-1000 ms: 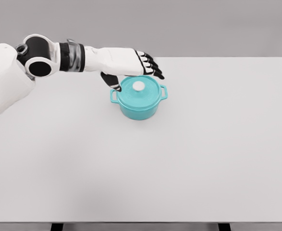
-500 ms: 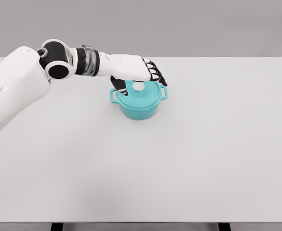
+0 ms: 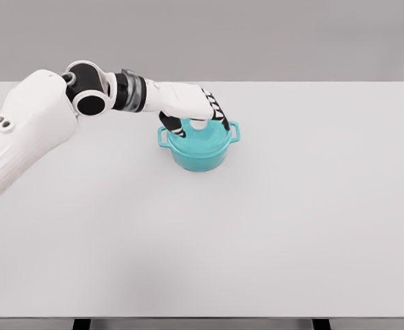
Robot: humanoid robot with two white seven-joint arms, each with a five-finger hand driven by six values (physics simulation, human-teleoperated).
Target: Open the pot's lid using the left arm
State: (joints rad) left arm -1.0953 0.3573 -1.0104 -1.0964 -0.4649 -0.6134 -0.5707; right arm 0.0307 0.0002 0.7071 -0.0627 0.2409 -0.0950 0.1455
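A teal pot [image 3: 200, 158] with two side handles stands on the white table [image 3: 291, 227], at the back, midway between left and right. Its teal lid [image 3: 207, 139] is on, with a white knob [image 3: 199, 126] at its centre. My left hand [image 3: 199, 121] hovers low over the lid, palm down. The thumb [image 3: 170, 126] hangs at the lid's left side and the other fingers [image 3: 220, 115] curve down on its right. The knob shows between them, with a gap on each side. The right arm is out of view.
The left arm reaches in from the left edge, with its shoulder and elbow [image 3: 88, 88] above the table's back left. The table's front edge runs along the bottom of the view.
The left hand has sunk onto the lid and its fingers have curled down around the knob. The arm's shoulder has swung further into view. The pot and lid have not moved.
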